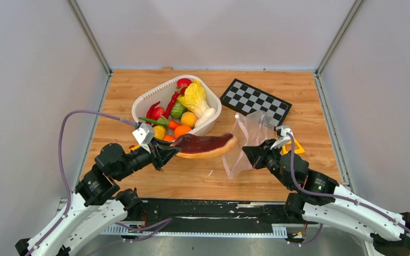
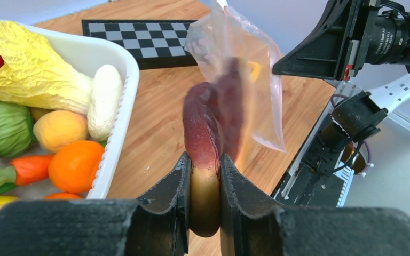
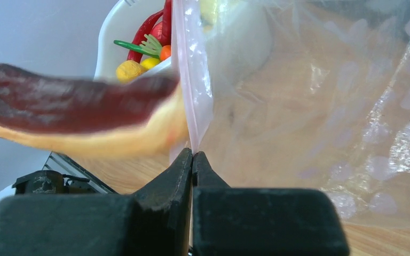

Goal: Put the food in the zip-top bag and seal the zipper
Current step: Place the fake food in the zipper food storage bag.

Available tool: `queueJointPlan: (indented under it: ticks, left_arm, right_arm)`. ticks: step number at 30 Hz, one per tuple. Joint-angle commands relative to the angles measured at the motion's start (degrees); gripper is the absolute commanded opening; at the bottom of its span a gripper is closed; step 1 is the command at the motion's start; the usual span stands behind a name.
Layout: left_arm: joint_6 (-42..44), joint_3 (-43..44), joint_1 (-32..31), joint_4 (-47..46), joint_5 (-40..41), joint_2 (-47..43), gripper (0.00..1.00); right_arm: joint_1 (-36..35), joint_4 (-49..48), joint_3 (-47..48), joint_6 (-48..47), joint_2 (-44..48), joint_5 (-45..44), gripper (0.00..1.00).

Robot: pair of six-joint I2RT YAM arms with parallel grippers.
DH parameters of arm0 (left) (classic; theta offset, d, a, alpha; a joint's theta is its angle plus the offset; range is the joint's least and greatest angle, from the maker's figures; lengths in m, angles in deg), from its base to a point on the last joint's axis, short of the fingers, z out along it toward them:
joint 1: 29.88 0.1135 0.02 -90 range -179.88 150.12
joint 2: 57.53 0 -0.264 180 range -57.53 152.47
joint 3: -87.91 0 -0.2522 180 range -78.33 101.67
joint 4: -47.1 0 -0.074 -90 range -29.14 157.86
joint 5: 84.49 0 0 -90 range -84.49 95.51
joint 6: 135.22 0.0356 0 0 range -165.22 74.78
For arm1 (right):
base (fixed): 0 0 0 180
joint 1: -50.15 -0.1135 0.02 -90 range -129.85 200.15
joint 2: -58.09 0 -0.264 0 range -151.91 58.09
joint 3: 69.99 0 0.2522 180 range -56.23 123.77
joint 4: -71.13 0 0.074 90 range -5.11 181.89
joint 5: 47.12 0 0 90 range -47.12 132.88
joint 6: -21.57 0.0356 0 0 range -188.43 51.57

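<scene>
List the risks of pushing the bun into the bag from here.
1. The right gripper pinches only one spot on the zipper, so the mouth may be too narrow, and the bun could shove the bag away instead of entering.
2. The left gripper holds the long bun by one end, so it may pivot or slip.

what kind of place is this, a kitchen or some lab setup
Probably a robot test cell, not a kitchen: plain grey panels wall in a wooden tabletop, a checkerboard lies on it, and the white basket holds toy produce.
</scene>
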Motion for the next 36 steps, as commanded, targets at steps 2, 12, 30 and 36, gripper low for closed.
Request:
queueJointPlan:
  ticks: [2, 12, 30, 36]
  left_arm:
    - [-0.2, 1.4, 0.2, -3.0, 0.4, -1.1, 0.00]
    - [-3.4, 0.6, 0.2, -8.9, -5.3, -1.0, 0.00]
    - [-7.0, -5.5, 0.2, -17.5, -10.9, 7.2, 0.00]
    - [-10.7, -6.3, 0.1, -24.7, -13.1, 12.4, 0.00]
  right_arm:
    - [-0.7, -2.4, 0.5, 1.1, 0.6, 0.8, 0.00]
    - [-0.6, -4.1, 0.0, 1.3, 0.6, 1.7, 0.00]
    - [-0.6, -10.8, -0.9, 1.2, -1.3, 6.1, 0.00]
    - [-0.7, -11.8, -0.8, 0.8, -2.8, 6.9, 0.00]
